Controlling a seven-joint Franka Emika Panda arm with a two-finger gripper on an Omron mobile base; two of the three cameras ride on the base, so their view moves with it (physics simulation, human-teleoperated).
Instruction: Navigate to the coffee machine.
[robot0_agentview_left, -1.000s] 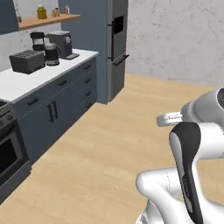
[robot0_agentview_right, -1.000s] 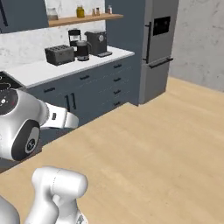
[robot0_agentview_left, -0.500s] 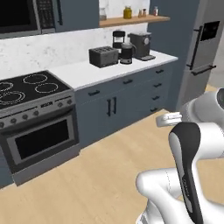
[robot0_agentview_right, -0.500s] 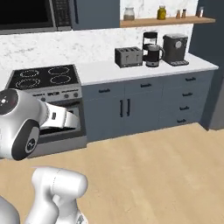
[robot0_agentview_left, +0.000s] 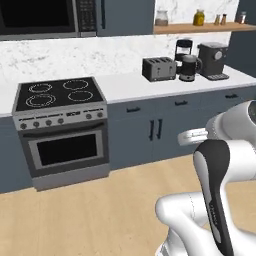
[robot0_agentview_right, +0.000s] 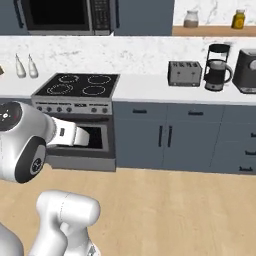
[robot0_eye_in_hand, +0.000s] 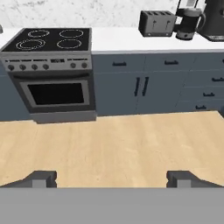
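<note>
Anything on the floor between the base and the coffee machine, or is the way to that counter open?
Nothing visible blocks it. Bare wood floor runs up to the cabinets. The coffee machine sits at the counter's right end, beyond the kettle and toaster; the hand is empty.

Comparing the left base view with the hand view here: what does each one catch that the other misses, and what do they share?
Left base view alone: the microwave above the stove, and the shelf with jars. Hand view alone: the gripper, jaws wide apart, over bare wood floor. Both share the stove, toaster, kettle and the coffee machine, which the hand view cuts at its top right corner.
</note>
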